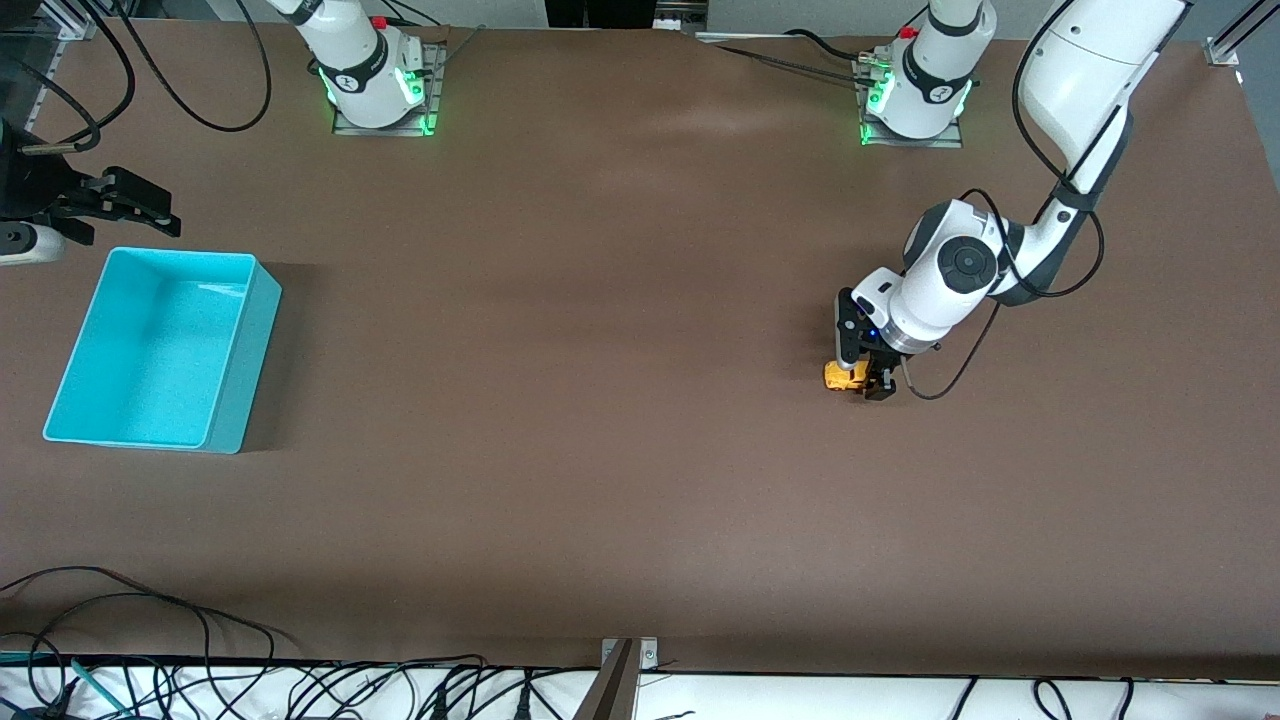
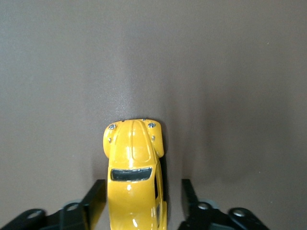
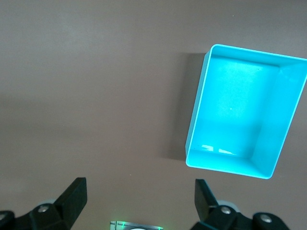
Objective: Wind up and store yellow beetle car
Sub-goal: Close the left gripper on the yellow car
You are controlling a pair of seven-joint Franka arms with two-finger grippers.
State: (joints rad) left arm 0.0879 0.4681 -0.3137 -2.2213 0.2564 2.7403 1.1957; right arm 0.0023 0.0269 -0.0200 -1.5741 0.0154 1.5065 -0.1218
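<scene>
The yellow beetle car (image 1: 838,376) stands on its wheels on the brown table toward the left arm's end. My left gripper (image 1: 866,384) is down at the table with the car's rear half between its fingers. In the left wrist view the yellow beetle car (image 2: 134,172) touches one black finger (image 2: 96,194), and a clear gap separates it from the other finger, so the left gripper (image 2: 143,191) is not clamped on it. My right gripper (image 1: 160,212) waits open and empty in the air beside the cyan bin (image 1: 245,340).
The cyan bin (image 3: 195,115) has nothing in it and stands near the right arm's end of the table. Both arm bases (image 1: 375,90) (image 1: 915,100) stand along the table's edge farthest from the front camera. Cables lie past the edge nearest that camera.
</scene>
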